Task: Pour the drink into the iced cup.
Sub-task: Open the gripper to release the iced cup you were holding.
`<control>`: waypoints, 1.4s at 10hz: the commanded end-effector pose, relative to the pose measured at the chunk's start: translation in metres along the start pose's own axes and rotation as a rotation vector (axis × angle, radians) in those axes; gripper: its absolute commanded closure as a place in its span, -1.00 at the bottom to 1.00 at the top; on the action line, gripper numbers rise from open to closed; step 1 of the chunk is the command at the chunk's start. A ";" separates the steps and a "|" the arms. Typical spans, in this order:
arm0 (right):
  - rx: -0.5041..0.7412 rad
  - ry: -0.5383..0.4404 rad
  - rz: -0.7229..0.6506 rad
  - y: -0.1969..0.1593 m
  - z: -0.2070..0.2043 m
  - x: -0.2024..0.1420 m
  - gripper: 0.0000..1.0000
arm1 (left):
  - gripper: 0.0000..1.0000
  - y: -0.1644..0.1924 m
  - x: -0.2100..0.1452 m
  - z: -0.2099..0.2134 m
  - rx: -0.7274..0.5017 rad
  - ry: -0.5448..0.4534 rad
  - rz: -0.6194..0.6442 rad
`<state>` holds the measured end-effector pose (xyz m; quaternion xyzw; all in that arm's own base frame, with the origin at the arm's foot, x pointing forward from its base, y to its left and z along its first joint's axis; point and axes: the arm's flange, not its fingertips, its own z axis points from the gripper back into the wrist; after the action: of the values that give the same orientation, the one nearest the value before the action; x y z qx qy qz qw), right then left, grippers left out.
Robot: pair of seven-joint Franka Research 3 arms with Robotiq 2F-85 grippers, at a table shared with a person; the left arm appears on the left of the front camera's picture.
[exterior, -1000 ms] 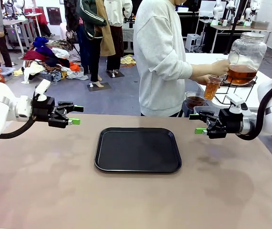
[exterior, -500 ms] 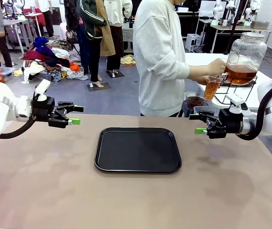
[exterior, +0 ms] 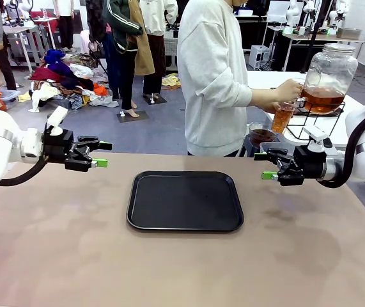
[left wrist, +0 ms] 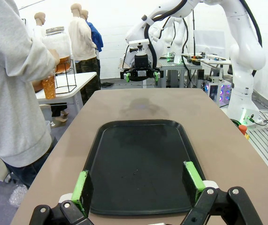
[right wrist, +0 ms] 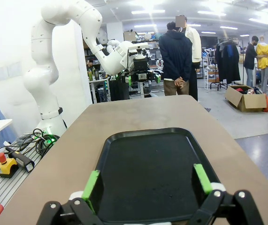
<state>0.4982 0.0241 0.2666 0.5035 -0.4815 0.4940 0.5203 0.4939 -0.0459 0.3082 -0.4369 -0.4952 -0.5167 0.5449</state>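
Note:
The drink (exterior: pixel 282 119) is amber liquid in a clear cup that a person's hand holds at the tap of a large glass jar (exterior: pixel 327 75), beyond the table's far right. The same cup (left wrist: pixel 48 87) and jar (left wrist: pixel 58 44) show in the left wrist view. I cannot tell whether any cup holds ice. My left gripper (exterior: pixel 100 154) hovers open and empty left of the black tray (exterior: pixel 185 220). My right gripper (exterior: pixel 263 165) hovers open and empty right of it. Each wrist view looks over its own open gripper (left wrist: pixel 137 183) (right wrist: pixel 147 183) at the tray (left wrist: pixel 138 140) (right wrist: pixel 152 154).
A small cup of darker brown liquid (exterior: pixel 261 135) stands behind the right gripper beside the side table. The person in a grey sweatshirt (exterior: pixel 214 77) stands at the far edge. Brown tabletop (exterior: pixel 169 268) spreads around the tray.
The person's cup has shifted slightly left under the jar's tap. Both arms and the tray have stayed still.

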 end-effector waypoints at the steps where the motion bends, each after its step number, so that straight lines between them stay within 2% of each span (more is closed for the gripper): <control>1: 0.004 0.000 -0.005 -0.002 0.000 0.004 -1.00 | -1.00 0.000 0.002 0.000 0.008 -0.008 0.004; 14: 0.004 0.000 -0.005 -0.002 0.000 0.004 -1.00 | -1.00 0.000 0.002 0.000 0.008 -0.008 0.004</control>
<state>0.4982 0.0241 0.2666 0.5035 -0.4815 0.4940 0.5203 0.4939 -0.0459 0.3082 -0.4369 -0.4952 -0.5167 0.5449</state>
